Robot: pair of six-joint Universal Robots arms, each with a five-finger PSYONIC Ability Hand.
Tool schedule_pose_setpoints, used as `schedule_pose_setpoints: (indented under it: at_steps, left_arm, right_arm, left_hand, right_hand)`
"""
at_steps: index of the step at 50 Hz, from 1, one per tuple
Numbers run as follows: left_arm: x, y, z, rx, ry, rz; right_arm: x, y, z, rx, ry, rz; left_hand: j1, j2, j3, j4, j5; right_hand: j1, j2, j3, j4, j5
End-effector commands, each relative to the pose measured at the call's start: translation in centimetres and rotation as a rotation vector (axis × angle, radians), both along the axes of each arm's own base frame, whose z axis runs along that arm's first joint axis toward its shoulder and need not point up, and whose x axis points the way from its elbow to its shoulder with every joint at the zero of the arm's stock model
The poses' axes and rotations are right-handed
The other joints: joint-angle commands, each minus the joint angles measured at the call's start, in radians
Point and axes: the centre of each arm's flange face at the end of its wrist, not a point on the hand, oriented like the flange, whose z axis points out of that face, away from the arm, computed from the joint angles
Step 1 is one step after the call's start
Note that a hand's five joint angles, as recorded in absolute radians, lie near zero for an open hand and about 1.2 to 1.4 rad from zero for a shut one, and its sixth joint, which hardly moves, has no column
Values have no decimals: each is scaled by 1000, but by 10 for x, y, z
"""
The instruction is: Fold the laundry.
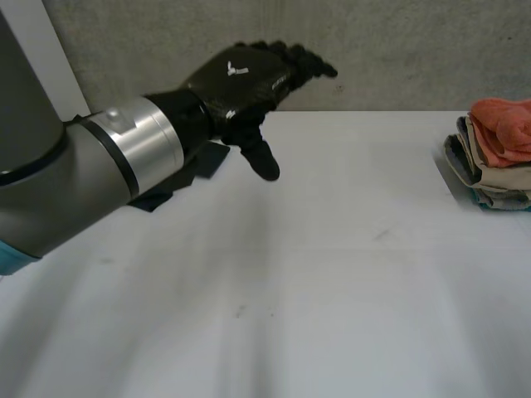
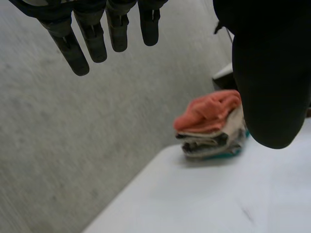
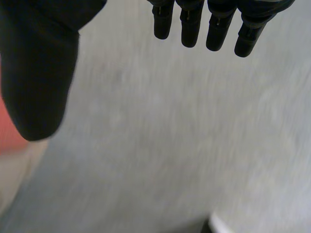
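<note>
At the far left of my head view the left arm (image 1: pixel 75 178) reaches in over the white table (image 1: pixel 332 290), grey with a bright metal ring at the wrist. A dark blue patch (image 1: pixel 214 159) peeks out from under that wrist, and I cannot tell what it is. The left hand (image 1: pixel 245 79) hangs above the table, touching nothing, its fingers (image 1: pixel 303 60) stretched toward the concrete wall (image 1: pixel 390 50) and its thumb pointing down. On its own wrist camera the left hand (image 2: pixel 272 82) reads the same: fingers (image 2: pixel 92 41) straight and spread, thumb well apart from them, nothing between them (an empty, relaxed hand).

The middle of the table is bare white surface as far as I can see.

Toward the right edge sits the laundry pile (image 1: pixel 496 178), a neat stack lying at the back of the table near the wall. A crumpled orange cloth (image 1: pixel 502 128) lies on top, with beige and grey layers beneath and a strip of teal at the bottom. From the left wrist camera the laundry pile (image 2: pixel 211 141) lies well beyond the fingertips, the orange cloth (image 2: pixel 209 111) on top, the table (image 2: pixel 233 199) running up to the wall (image 2: pixel 73 145).

The right hand (image 3: pixel 39 73) faces the wall (image 3: pixel 170 141) with fingers (image 3: pixel 216 29) straight and thumb held apart, empty too. Beside that thumb is an orange and beige smear (image 3: pixel 9 145), too blurred to identify.
</note>
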Motion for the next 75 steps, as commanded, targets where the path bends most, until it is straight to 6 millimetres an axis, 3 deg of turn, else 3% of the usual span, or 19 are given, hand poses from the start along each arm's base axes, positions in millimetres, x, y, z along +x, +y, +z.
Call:
schedule_pose_setpoints:
  at_steps: [1, 5, 10, 15, 20, 21, 28, 32, 43, 46, 47, 50, 54, 55, 57, 61, 65, 71, 75]
  left_arm:
    - [11, -3, 34, -82, 112, 36]
    - [51, -43, 55, -163, 186, 286]
    - [100, -93, 54, -202, 189, 538]
    - [151, -160, 6, -170, 49, 714]
    - [179, -207, -58, -160, -176, 776]
    - [185, -221, -84, -159, -255, 771]
    - [193, -260, -179, -185, -472, 686]
    - [205, -282, -212, -217, -469, 681]
    - [202, -310, -258, -292, -428, 597]
    - [196, -310, -259, -300, -422, 580]
    - [193, -309, -259, -301, -424, 582]
    - [179, -303, -257, -303, -429, 582]
    - [161, -293, -187, -396, -390, 693]
    - [156, -284, -157, -449, -351, 732]
    - [148, -273, -136, -486, -304, 731]
    - [103, -217, -82, -504, -97, 631]
    - [74, -163, -52, -417, 47, 510]
    - [39, -87, -41, -275, 153, 338]
    - [9, -36, -58, -171, 162, 189]
  right_arm:
    - [130, 19, 29, -292, 15, 346]
    - [194, 44, 12, -317, 9, 559]
    - [262, 85, -23, -225, -12, 803]
    - [291, 110, -79, -24, -42, 896]
    - [289, 119, -113, 126, -63, 895]
    - [289, 122, -118, 145, -65, 896]
    - [281, 135, -148, 249, -34, 880]
    - [275, 138, -159, 289, -28, 861]
    - [254, 143, -183, 378, -49, 802]
    - [249, 141, -187, 391, -55, 783]
    - [247, 141, -187, 392, -55, 778]
    - [244, 140, -189, 399, -58, 766]
    - [243, 139, -189, 401, -61, 760]
    - [242, 139, -189, 399, -61, 757]
    - [241, 138, -188, 397, -61, 752]
    - [241, 138, -185, 389, -60, 749]
    - [240, 138, -180, 376, -59, 748]
    - [234, 134, -175, 361, -69, 727]
    - [231, 132, -174, 354, -72, 717]
  left_hand:
    - [39, 24, 20, 30, 5]
    - [48, 32, 29, 39, 14]
    - [51, 35, 32, 42, 17]
    - [51, 35, 32, 42, 17]
    - [48, 33, 29, 39, 14]
    - [48, 33, 29, 39, 14]
    - [24, 9, 6, 15, -10]
    - [27, 12, 9, 18, -7]
    - [261, 246, 243, 252, 228]
    - [627, 612, 609, 618, 593]
    - [1120, 1105, 1102, 1111, 1086]
    - [1204, 1189, 1185, 1195, 1170]
    - [1204, 1189, 1185, 1195, 1170]
    - [1204, 1189, 1185, 1195, 1170]
    - [1204, 1189, 1185, 1195, 1170]
    - [1204, 1189, 1185, 1195, 1170]
    - [1204, 1189, 1185, 1195, 1170]
    - [1204, 1189, 1185, 1195, 1170]
    - [1204, 1189, 1185, 1195, 1170]
  right_hand:
    - [-52, -35, -35, -36, -50]
    - [-52, -35, -35, -36, -50]
    - [-52, -35, -35, -36, -50]
    - [-52, -35, -35, -36, -50]
    - [-52, -35, -35, -36, -50]
    - [-52, -35, -35, -36, -50]
    - [-52, -35, -35, -36, -50]
    - [-52, -35, -35, -36, -50]
    - [-52, -35, -35, -36, -50]
    - [-52, -35, -35, -36, -50]
    - [-52, -35, -35, -36, -50]
    - [-52, -35, -35, -36, -50]
    - [-52, -35, -35, -36, -50]
    - [-52, -35, -35, -36, -50]
    - [-52, -35, -35, -36, -50]
    - [-52, -35, -35, -36, -50]
    - [-52, -35, -35, -36, -50]
    - [-52, -35, -35, -36, -50]
    - [-52, -35, -35, -36, -50]
